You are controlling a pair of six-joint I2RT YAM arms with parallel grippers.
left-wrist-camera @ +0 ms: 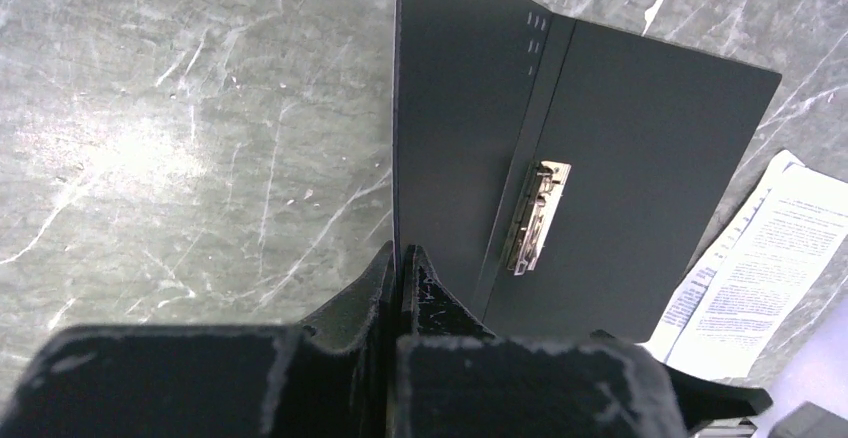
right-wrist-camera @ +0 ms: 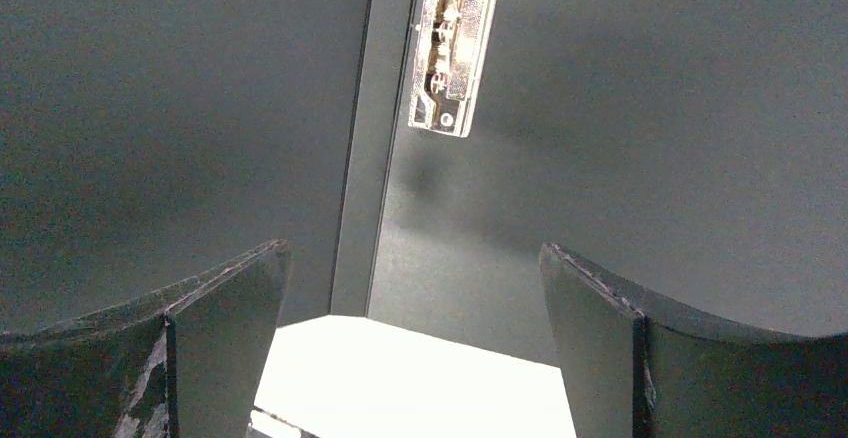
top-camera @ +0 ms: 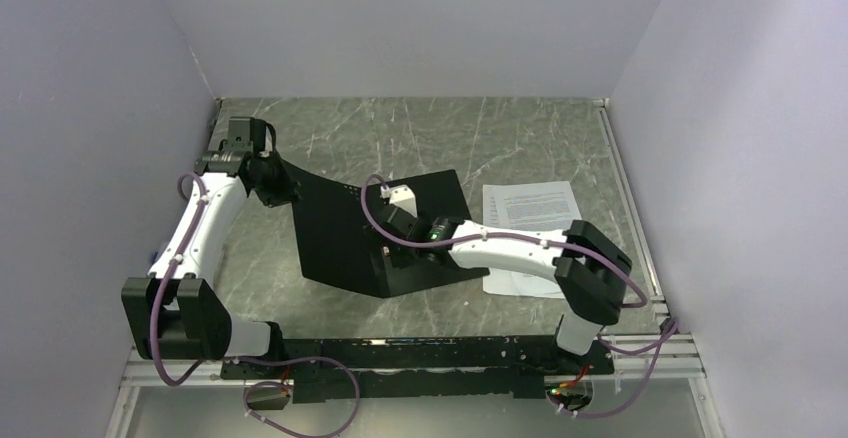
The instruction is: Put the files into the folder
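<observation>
Folder [top-camera: 335, 243] lies open mid-table [top-camera: 420, 133], black inside facing up, metal clip [left-wrist-camera: 535, 216] by the spine

Left gripper [top-camera: 272, 180] sits at the folder's far-left edge, jaws pressed together pinching the left cover; in the left wrist view the fingers [left-wrist-camera: 385, 278] clamp the cover's edge and that cover stands up off the table while the right half lies flat

Right gripper [top-camera: 395, 226] hangs over the folder's inside near the spine, jaws spread wide with nothing between them; the right wrist view shows both fingers [right-wrist-camera: 225, 318] apart, with the clip ahead

Files [top-camera: 530, 208], white printed sheets, lie flat on the table just right of the folder, middle hidden under the right arm, outside the folder
</observation>
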